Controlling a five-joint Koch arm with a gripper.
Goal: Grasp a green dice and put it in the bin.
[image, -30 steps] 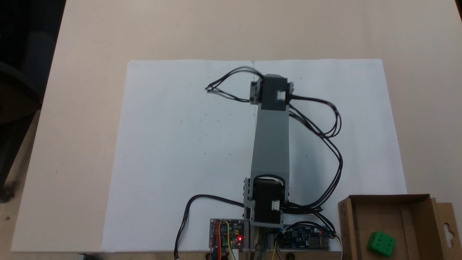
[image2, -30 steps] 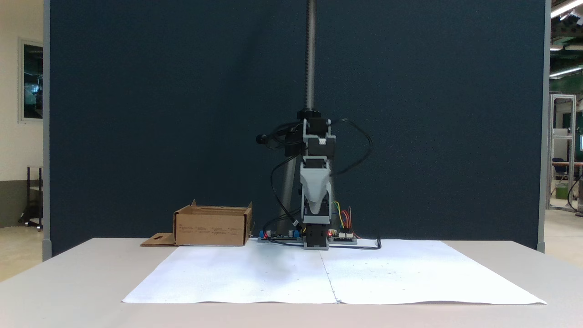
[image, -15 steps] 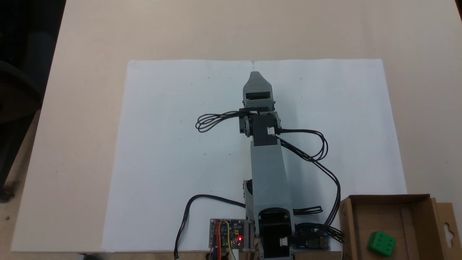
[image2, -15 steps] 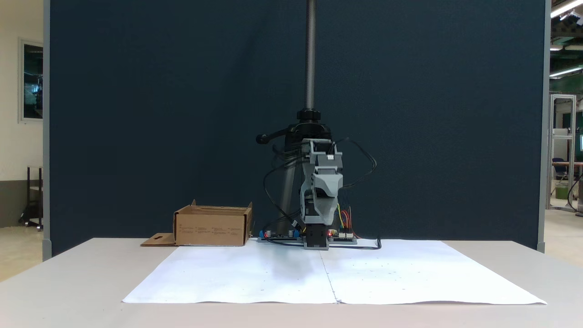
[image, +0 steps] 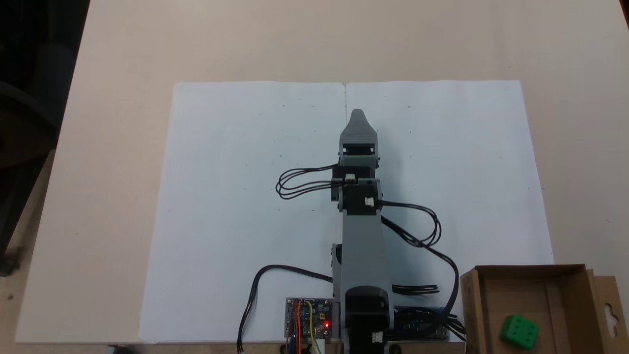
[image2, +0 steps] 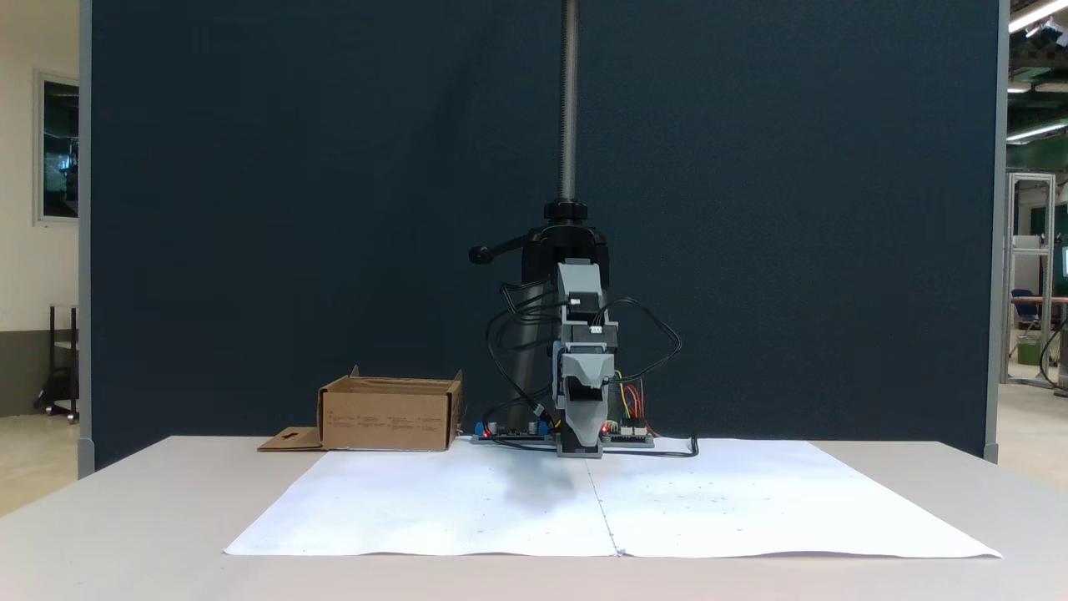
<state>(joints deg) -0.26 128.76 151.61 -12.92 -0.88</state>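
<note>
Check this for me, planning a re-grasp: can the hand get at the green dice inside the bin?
Probably yes: the green dice lies uncovered in the open-topped bin, nothing above it; the hand points away.

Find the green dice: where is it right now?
In a fixed view from above, the dice lies inside the bin, at the picture's lower right corner, right of the arm's base and off the white paper.

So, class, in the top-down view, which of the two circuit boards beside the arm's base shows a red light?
The left board, crossed by coloured wires; the right board lies dark under black cables.
</note>
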